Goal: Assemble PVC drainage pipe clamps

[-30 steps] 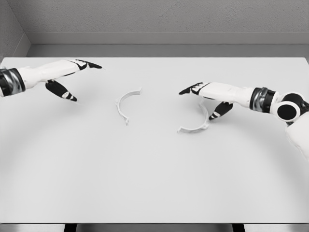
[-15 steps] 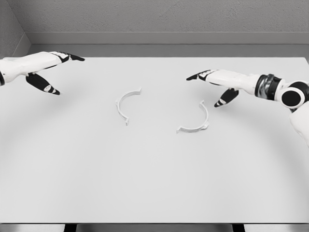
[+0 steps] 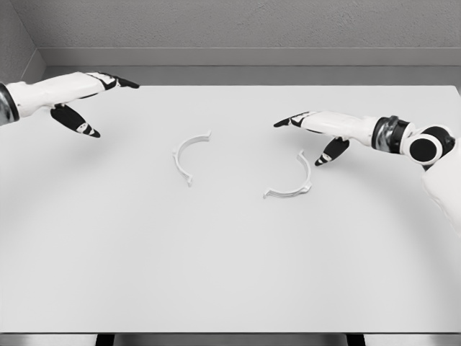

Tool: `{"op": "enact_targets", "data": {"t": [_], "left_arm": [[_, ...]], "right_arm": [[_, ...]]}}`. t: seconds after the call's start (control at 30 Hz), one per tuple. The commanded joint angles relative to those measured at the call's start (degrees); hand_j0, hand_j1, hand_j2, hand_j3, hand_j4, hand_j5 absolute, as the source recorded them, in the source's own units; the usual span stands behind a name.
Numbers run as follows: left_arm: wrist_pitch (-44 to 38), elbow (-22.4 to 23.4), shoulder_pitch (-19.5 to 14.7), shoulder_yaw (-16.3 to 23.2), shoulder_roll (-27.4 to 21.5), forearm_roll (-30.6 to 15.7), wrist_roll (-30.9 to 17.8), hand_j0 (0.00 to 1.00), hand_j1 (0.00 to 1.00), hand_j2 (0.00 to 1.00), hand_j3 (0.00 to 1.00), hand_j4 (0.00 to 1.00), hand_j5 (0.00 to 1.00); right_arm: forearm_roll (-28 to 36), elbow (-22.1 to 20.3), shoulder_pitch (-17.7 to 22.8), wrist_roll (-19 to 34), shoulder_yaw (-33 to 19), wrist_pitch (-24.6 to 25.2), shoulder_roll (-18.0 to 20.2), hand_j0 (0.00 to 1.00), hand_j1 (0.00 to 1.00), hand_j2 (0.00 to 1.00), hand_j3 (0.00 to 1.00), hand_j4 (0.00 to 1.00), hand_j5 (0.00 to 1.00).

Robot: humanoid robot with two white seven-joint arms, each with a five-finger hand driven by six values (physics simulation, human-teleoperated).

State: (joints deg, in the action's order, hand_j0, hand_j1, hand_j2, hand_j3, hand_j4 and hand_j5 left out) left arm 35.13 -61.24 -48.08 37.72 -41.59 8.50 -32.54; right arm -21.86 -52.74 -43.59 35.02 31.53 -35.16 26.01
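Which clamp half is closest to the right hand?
The right clamp half, lying just below the right hand. The left clamp half lies farther off, toward the table middle.

A single view, from a camera on the robot's head, looks forward and steeply down onto a white worktop point(image 3: 230, 274). The worktop fills nearly the whole frame, its near edge along the bottom and its far edge near the top, with a grey wall point(image 3: 245, 25) behind it. The camera sits at middle distance, close enough that both arms enter from the left and right edges. No second view is given.
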Motion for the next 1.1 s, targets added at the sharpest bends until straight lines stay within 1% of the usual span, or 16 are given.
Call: {"op": "enact_targets", "data": {"t": [0.0,0.37,0.4,0.47,0.5,0.57,0.6,0.63,0.7,0.8,0.87,0.93,0.97,1.0,1.03,1.07], "left_arm": [[-0.1,-1.2,0.0,2.4,0.7,-0.3,0.0,1.00,1.00,1.00,1.00,1.00,1.00],[-0.1,-2.2,-0.5,2.7,0.6,-0.3,0.0,1.00,1.00,1.00,1.00,1.00,1.00],[-0.1,-2.4,-1.1,3.9,0.9,-0.2,0.0,1.00,1.00,1.00,1.00,1.00,1.00],[-0.1,-1.3,-1.8,4.5,5.1,3.1,-0.1,1.00,1.00,1.00,1.00,1.00,1.00],[-0.1,1.3,-2.5,4.5,7.0,3.7,-0.1,1.00,1.00,1.00,1.00,1.00,1.00],[-0.1,13.2,-5.8,3.9,13.3,6.3,-0.2,1.00,1.00,1.00,1.00,1.00,1.00],[-0.1,18.6,-6.9,3.7,16.1,7.3,-0.2,1.00,1.00,1.00,1.00,1.00,1.00],[-0.1,20.9,-6.9,3.6,17.2,7.4,-0.3,1.00,1.00,1.00,1.00,1.00,1.00],[-0.1,21.6,-6.9,3.3,18.4,7.4,-0.8,1.00,1.00,1.00,1.00,1.00,1.00],[-0.1,27.3,-6.9,3.2,22.6,7.4,-0.8,1.00,1.00,1.00,1.00,1.00,1.00],[-0.1,27.2,-6.9,2.3,22.7,7.3,-0.8,1.00,1.00,1.00,1.00,1.00,1.00],[-0.1,27.2,-7.9,1.8,22.8,7.4,-0.8,1.00,1.00,1.00,1.00,1.00,1.00],[-0.1,27.0,-8.5,2.3,22.8,8.1,-0.8,1.00,1.00,1.00,1.00,1.00,1.00],[-0.1,26.7,-9.1,2.4,22.9,11.0,-0.8,1.00,1.00,1.00,1.00,1.00,1.00],[-0.1,26.7,-10.1,2.2,23.4,12.2,-0.8,1.00,1.00,1.00,1.00,1.00,1.00],[-0.1,26.4,-10.3,1.5,23.8,11.9,-0.3,1.00,1.00,1.00,1.00,1.00,1.00]], "right_arm": [[0.2,0.2,0.0,0.0,-0.1,0.2,-0.2,1.00,1.00,1.00,1.00,1.00,1.00],[0.4,-0.4,-0.5,0.0,0.7,0.2,-1.2,1.00,1.00,1.00,1.00,1.00,1.00],[0.4,-0.5,-0.6,0.0,0.8,0.2,-1.5,1.00,1.00,1.00,1.00,1.00,1.00],[0.5,-0.5,-1.0,0.0,1.4,0.2,-1.6,1.00,1.00,1.00,1.00,1.00,1.00],[0.5,-0.8,-1.0,0.0,1.4,0.2,-1.6,1.00,1.00,1.00,1.00,1.00,1.00],[0.5,-1.4,-1.0,0.0,1.5,0.2,-1.6,1.00,1.00,1.00,1.00,1.00,1.00],[0.6,-1.8,-1.0,0.0,1.5,0.2,-1.6,1.00,1.00,1.00,1.00,1.00,1.00],[0.6,-2.2,-1.0,0.0,1.5,0.2,-1.6,1.00,1.00,1.00,1.00,1.00,1.00],[0.6,-2.5,-1.0,0.0,1.6,0.2,-1.8,1.00,1.00,1.00,1.00,1.00,1.00],[0.8,-2.9,-1.5,0.0,2.8,0.2,-2.1,1.00,1.00,1.00,1.00,1.00,1.00],[0.8,-3.1,-1.8,0.0,3.3,0.2,-2.2,1.00,1.00,1.00,1.00,1.00,1.00],[0.8,-3.8,-1.8,0.0,3.8,0.2,-2.2,1.00,1.00,1.00,1.00,1.00,1.00],[0.8,-3.9,-1.8,0.0,3.8,0.2,-2.2,1.00,1.00,1.00,1.00,1.00,1.00],[0.9,-3.9,-1.8,0.0,3.9,0.2,-2.2,1.00,1.00,1.00,1.00,1.00,1.00],[0.9,-4.0,-1.9,0.0,3.8,0.2,-2.1,1.00,1.00,1.00,1.00,1.00,1.00],[1.0,-3.9,-2.0,0.0,3.4,0.2,-1.8,1.00,1.00,1.00,1.00,1.00,1.00]]}}
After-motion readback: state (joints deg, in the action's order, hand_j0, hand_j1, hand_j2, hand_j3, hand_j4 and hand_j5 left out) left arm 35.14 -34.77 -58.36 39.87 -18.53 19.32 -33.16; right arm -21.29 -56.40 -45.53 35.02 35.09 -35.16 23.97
